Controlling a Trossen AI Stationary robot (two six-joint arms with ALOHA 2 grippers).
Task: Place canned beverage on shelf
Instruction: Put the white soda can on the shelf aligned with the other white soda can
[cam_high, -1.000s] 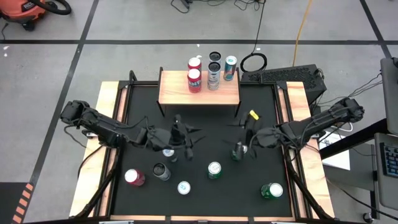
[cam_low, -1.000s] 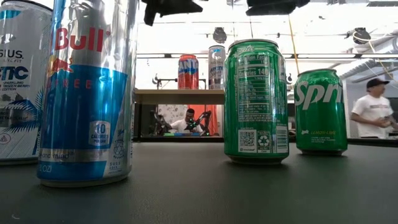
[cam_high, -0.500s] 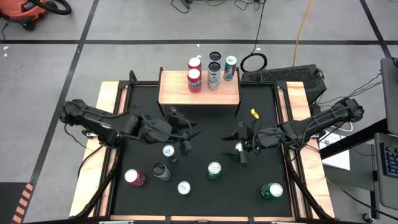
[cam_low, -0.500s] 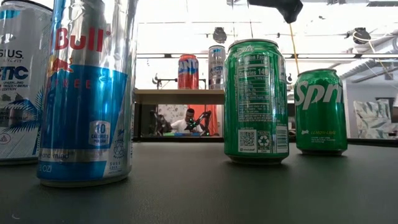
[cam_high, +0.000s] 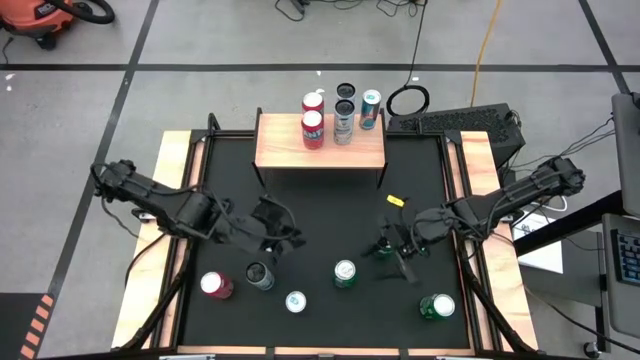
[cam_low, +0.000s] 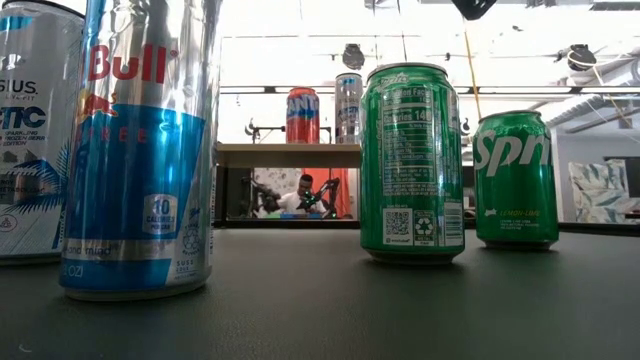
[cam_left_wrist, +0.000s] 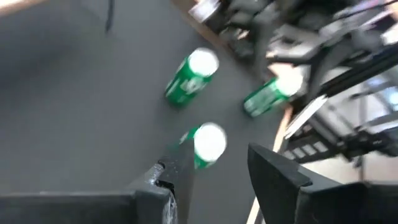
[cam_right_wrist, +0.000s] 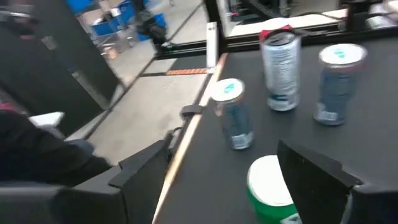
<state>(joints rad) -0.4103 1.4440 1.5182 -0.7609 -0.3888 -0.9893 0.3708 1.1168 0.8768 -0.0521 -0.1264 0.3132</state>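
One green can (cam_high: 345, 273) just beside right claw (cam_high: 393, 262), shelf (cam_high: 320, 152) well apart

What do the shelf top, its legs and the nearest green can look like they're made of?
The shelf top looks like light unfinished wood, pale tan and matte. Its legs appear to be thin black metal, though they're too slim to be sure. The green can looks like glossy printed aluminium, with bright reflections and a rolled rim.
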